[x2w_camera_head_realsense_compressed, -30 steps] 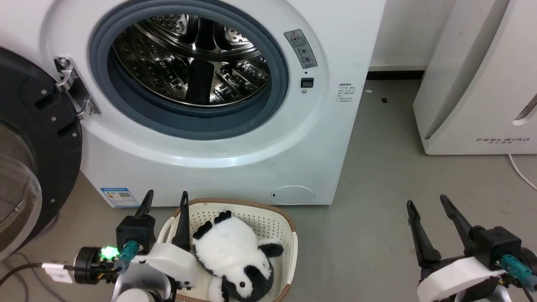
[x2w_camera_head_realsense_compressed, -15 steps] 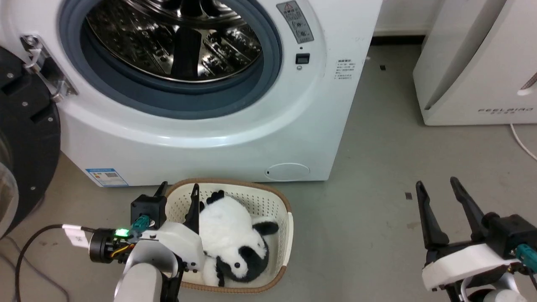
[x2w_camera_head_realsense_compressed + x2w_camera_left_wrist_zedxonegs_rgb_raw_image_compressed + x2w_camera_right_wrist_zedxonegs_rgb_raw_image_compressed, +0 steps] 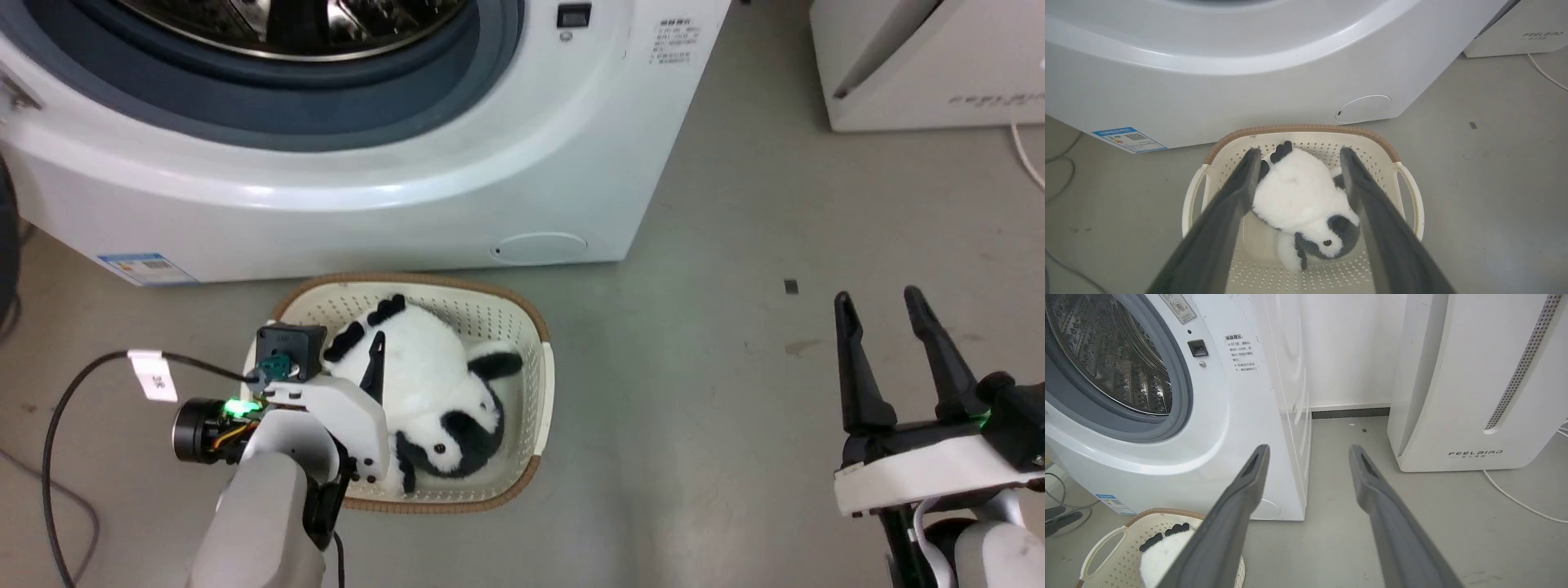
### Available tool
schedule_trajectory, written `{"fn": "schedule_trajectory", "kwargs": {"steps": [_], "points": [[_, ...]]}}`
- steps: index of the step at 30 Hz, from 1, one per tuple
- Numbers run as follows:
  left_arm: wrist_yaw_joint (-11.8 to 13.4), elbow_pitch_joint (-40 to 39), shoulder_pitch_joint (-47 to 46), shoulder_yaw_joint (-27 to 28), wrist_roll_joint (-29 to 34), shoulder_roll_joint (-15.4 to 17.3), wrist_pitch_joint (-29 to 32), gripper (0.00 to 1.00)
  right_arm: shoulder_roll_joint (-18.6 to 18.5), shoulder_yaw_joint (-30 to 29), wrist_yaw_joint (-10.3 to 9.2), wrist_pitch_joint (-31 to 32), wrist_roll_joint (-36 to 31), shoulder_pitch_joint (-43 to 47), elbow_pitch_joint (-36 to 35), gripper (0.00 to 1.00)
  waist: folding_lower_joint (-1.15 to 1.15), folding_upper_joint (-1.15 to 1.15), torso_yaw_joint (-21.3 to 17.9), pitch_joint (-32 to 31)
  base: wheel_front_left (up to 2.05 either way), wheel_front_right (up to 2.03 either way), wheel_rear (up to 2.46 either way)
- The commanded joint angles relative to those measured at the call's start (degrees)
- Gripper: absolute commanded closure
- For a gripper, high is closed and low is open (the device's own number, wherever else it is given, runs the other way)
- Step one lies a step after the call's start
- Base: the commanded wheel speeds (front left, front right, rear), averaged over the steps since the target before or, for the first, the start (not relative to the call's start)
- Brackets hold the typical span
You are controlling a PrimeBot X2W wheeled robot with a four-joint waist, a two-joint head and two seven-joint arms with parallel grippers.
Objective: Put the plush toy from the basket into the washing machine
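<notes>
The panda plush toy (image 3: 424, 384) lies in the cream basket (image 3: 457, 283) on the floor, just in front of the washing machine (image 3: 367, 196), whose porthole stands open at the top of the head view. My left gripper (image 3: 347, 339) hovers open over the basket. In the left wrist view its fingers (image 3: 1241, 192) straddle the plush toy (image 3: 1298, 200) without gripping it, above the basket (image 3: 1298, 129). My right gripper (image 3: 877, 296) is open and empty over bare floor at the right. The right wrist view shows it (image 3: 1309, 449) facing the washing machine's (image 3: 1229, 416) right corner.
The white FEELBIRD appliance (image 3: 1474, 375) stands at the right with a white cable (image 3: 1515, 500) on the floor beside it. A dark cable (image 3: 49, 457) runs from my left wrist across the floor at the left. Grey floor lies open between the basket and my right gripper.
The head camera has tilted down, so the washer has slid up the picture. My left gripper has lowered over the basket, its fingers now either side of the panda. The right gripper stays open.
</notes>
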Motion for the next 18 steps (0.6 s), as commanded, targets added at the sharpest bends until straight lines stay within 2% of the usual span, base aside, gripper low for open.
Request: {"fn": "schedule_trajectory", "kwargs": {"steps": [1, 18], "points": [[-0.46, 1.76, -2.21, -0.33, -0.66, 0.52, 0.65, 0.00, -0.02, -0.29, -0.02, -0.70, 1.02, -1.48, -0.56, 0.00, 0.00, 0.00, -0.47, 2.49, 0.00, 0.00, 0.00], [-1.53, 11.87, -13.58, -3.98, -2.98, 3.76, 4.02, 0.00, -0.02, -1.10, -0.03, -2.73, 3.92, -5.63, -2.69, 0.00, 0.00, 0.00, -2.31, 15.81, 0.00, 0.00, 0.00]]}}
